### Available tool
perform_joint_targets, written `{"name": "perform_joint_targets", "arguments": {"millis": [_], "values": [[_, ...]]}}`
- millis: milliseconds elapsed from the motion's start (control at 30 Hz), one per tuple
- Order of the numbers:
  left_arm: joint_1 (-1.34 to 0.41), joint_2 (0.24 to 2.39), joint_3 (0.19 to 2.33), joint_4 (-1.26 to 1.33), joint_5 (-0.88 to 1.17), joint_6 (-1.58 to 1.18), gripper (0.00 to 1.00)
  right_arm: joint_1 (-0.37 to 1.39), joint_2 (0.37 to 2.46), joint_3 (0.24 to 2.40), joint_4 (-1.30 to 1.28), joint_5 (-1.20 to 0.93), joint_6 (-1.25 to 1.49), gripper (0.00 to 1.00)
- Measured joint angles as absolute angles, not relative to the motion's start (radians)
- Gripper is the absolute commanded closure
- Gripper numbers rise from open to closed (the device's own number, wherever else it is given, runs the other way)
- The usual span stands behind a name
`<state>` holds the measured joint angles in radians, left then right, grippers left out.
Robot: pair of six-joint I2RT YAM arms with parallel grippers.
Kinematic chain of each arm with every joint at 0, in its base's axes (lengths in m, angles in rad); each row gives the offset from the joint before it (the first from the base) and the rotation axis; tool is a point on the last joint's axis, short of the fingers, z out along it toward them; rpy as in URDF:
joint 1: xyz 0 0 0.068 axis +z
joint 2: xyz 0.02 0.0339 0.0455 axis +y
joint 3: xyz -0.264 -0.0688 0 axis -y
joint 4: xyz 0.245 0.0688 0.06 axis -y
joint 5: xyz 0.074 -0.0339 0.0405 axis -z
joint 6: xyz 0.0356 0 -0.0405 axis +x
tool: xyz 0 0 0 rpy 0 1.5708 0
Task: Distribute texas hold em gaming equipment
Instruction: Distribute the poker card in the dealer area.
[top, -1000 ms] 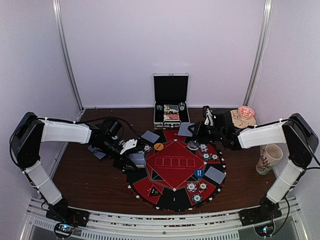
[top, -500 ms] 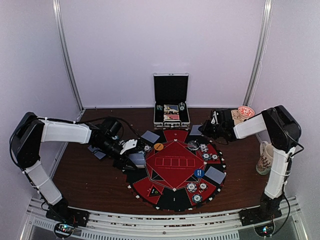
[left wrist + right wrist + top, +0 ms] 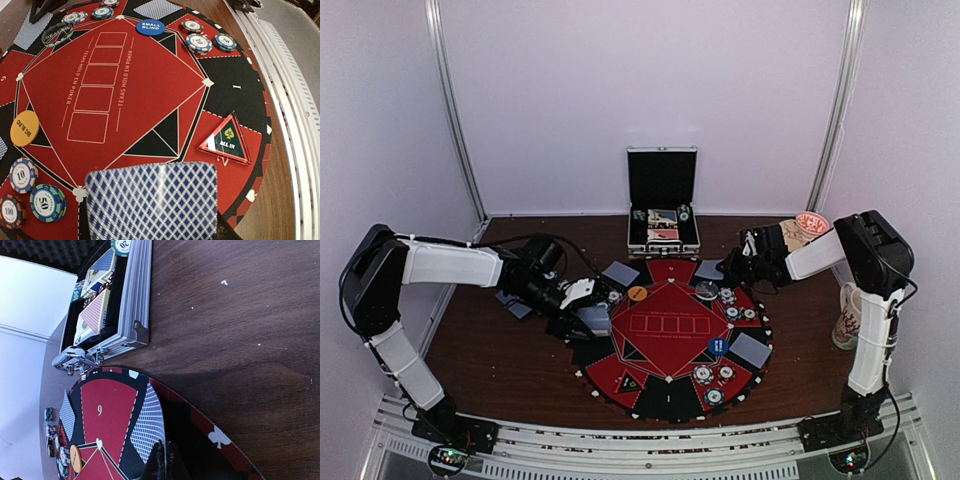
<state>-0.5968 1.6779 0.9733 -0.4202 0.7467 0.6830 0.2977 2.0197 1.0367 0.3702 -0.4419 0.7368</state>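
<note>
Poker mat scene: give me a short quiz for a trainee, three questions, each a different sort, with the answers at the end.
1. True or false: the left gripper holds a blue-backed deck of cards over the mat.
2. What is printed on the blue disc? A) BIG BLIND B) SMALL BLIND C) DEALER
3. Fill in the missing word: the metal case at the far side of the table stands with its lid ____.
Key: 1 true; 2 B; 3 open.
</note>
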Motion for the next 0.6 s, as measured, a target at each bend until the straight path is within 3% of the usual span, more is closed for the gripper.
{"name": "perform_joint_targets", "arguments": {"millis": [100, 233, 600], "values": [[-0.597, 1.678, 0.973, -0.42, 0.746, 0.683, 0.55, 0.297, 2.02, 1.038, 0.355, -0.441, 0.729, 0.85], [-0.597, 1.678, 0.973, -0.42, 0.746, 0.683, 0.55, 0.297, 2.02, 1.053, 0.313, -0.419, 0.711, 0.63], [-0.597, 1.679, 0.973, -0.42, 0.748, 0.683, 0.55, 0.297, 1.95, 1.089, 0.164, -0.27, 0.65, 0.37]]}}
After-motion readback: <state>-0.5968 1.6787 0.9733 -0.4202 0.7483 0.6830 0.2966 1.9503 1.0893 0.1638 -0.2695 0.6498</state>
